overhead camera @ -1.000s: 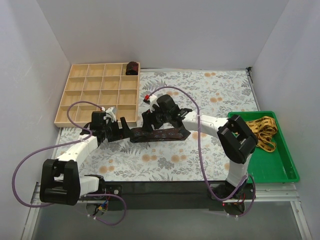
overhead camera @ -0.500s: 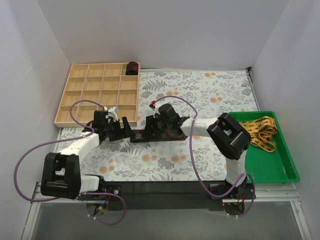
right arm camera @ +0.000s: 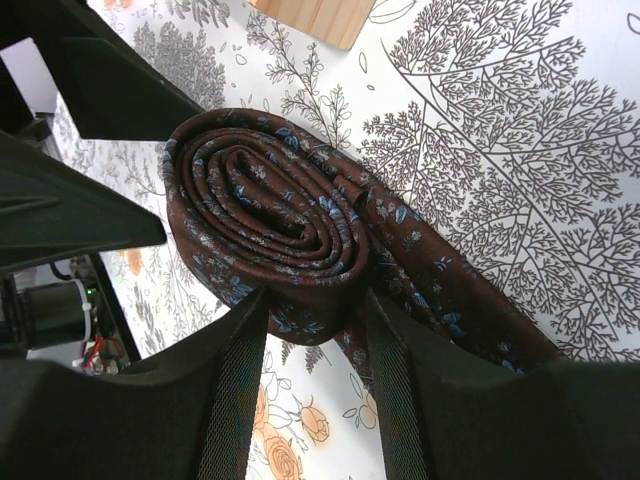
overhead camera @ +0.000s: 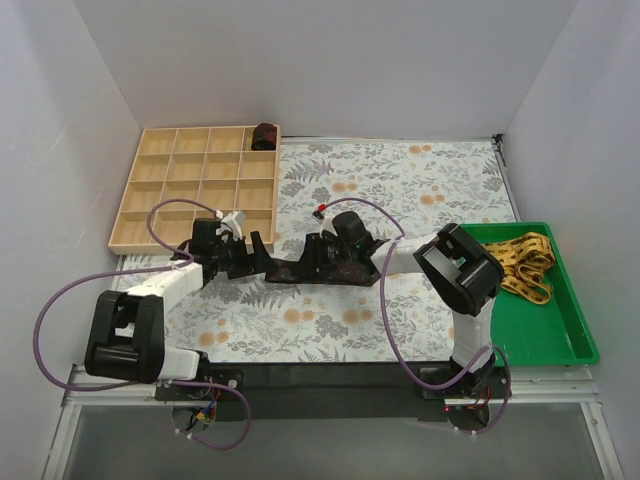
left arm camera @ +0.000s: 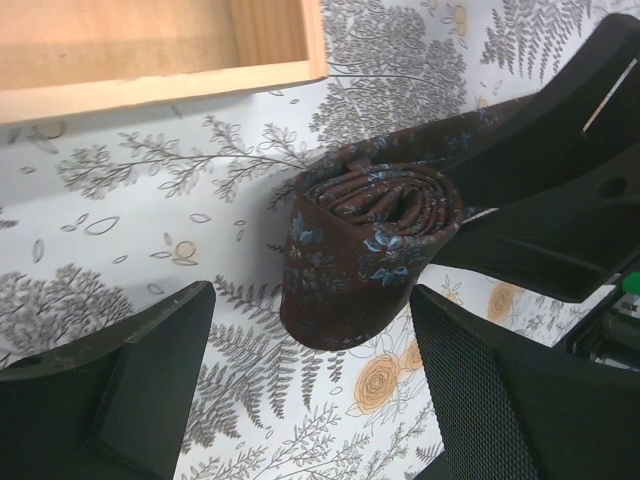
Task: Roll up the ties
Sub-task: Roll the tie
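A dark maroon tie [overhead camera: 345, 268] lies on the floral cloth, its left end wound into a roll [overhead camera: 284, 268]. The roll shows as a spiral in the right wrist view [right arm camera: 270, 215] and in the left wrist view [left arm camera: 370, 230]. My right gripper [right arm camera: 315, 300] is shut on the roll's lower edge, with the flat tail [right arm camera: 450, 300] running off beside it. My left gripper [left arm camera: 310, 400] is open, its fingers on either side just short of the roll and not touching it. A small dark rolled bundle [overhead camera: 264, 135] sits in the wooden tray's back right compartment. A yellow patterned tie [overhead camera: 520, 262] lies in the green tray.
The wooden compartment tray [overhead camera: 195, 185] stands at the back left, its edge close to the left gripper [left arm camera: 160, 85]. The green tray [overhead camera: 560, 340] is at the right edge. Purple cables [overhead camera: 60, 310] loop around both arms. White walls close in three sides.
My left gripper has moved right, up to the roll. My right wrist has shifted right and nearer as the gripper came down and closed on the roll. The flat stretch of tie looks shorter.
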Robot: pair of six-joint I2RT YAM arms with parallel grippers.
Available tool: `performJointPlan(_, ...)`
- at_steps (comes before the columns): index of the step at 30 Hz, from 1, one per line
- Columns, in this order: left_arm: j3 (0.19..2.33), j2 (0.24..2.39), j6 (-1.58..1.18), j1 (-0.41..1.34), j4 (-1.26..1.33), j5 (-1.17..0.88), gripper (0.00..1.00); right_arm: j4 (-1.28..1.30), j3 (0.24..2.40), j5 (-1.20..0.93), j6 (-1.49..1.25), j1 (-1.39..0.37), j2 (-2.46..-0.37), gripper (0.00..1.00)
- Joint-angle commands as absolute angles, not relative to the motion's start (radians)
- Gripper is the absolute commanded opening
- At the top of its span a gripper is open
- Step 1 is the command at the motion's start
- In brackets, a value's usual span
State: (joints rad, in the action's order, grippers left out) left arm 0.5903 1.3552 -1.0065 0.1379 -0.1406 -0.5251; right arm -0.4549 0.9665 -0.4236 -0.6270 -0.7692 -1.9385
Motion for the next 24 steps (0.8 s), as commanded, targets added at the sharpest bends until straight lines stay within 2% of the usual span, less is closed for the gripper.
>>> performJointPlan(1,0.62,1.365,-0.989,0.158,-0.061,-0.583,0.73,-0.497,0.973,-0.488,-0.644,-0.759,-1.96,0.43)
performJointPlan(8,0.632,1.448,-0.976,0.182,-0.014,-0.626,0.73,-0.506,0.986,-0.537,-0.652,-0.747,-1.976,0.43)
performJointPlan(13,0.612,1.473,-0.994,0.207,0.037,-0.598,0.65,-0.512,0.992,-0.551,-0.655,-0.746,-1.985,0.43)
performJointPlan(16,0.609,1.485,-0.996,0.222,0.055,-0.589,0.64,-0.518,0.992,-0.56,-0.663,-0.744,-1.988,0.43)
performJointPlan(21,0.595,1.496,-1.008,0.244,0.098,-0.586,0.55,-0.526,1.0,-0.574,-0.675,-0.738,-1.993,0.43)
performJointPlan(24,0.571,1.488,-1.02,0.25,0.117,-0.598,0.55,-0.532,0.999,-0.58,-0.683,-0.735,-1.994,0.43)
